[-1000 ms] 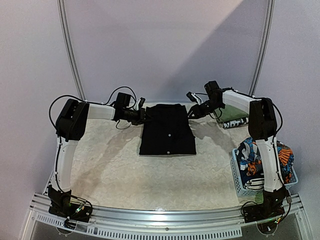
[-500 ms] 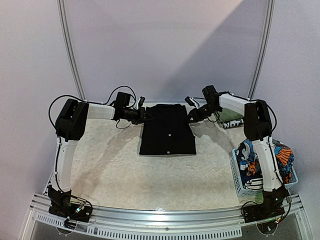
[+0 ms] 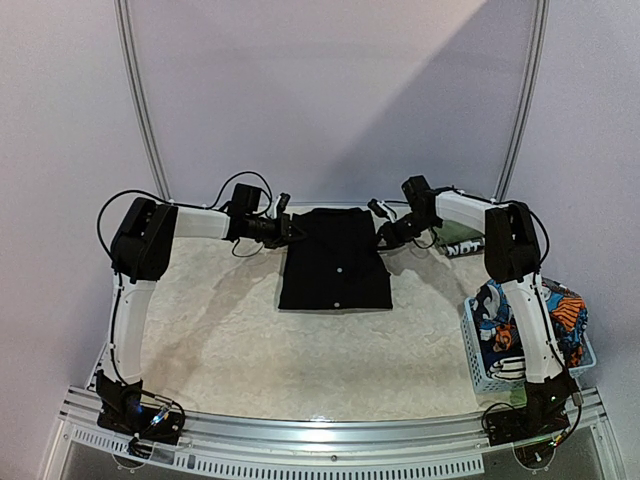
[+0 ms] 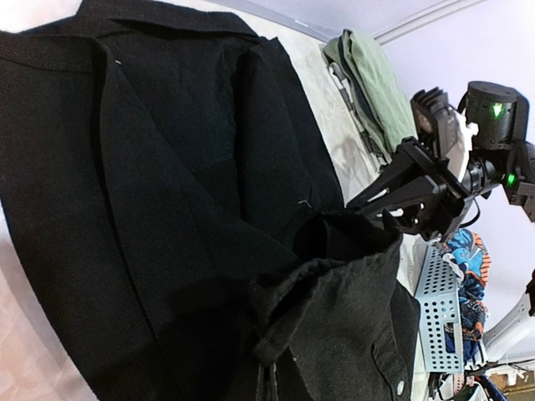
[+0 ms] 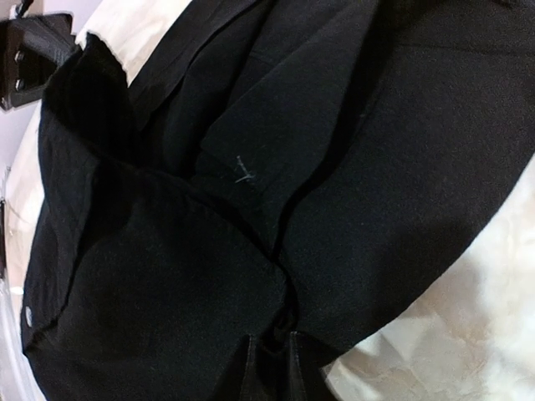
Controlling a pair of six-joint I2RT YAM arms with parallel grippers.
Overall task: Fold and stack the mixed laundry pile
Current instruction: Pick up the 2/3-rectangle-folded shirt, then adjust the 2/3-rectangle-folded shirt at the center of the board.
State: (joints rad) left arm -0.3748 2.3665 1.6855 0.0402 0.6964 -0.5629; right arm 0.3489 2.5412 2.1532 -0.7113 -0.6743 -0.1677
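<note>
A large black shirt (image 3: pixel 335 258) from the mixed laundry pile lies flat on the table, folded into a rectangle with white buttons down its front. My left gripper (image 3: pixel 289 231) is at the shirt's upper left edge, and in the left wrist view it (image 4: pixel 267 372) is shut on a bunched fold of the black cloth (image 4: pixel 167 167). At the upper right edge my right gripper (image 3: pixel 384 231) pinches a ridge of the same shirt (image 5: pixel 376 167) between its narrowly spaced fingers (image 5: pixel 270 336). An orange-blue-white cartoon-print garment (image 3: pixel 500 318) fills the basket on the right.
The pale blue lattice basket (image 3: pixel 478 362) stands at the table's right front, beside the right arm. A folded olive-green cloth (image 4: pixel 372 75) with a black-and-white printed piece (image 3: pixel 465 247) lies at the back right. The table has a cream crinkled cover (image 3: pixel 230 340).
My right gripper has moved down onto the shirt's upper right edge and narrowed its jaws onto the cloth. The left gripper has stayed shut in place.
</note>
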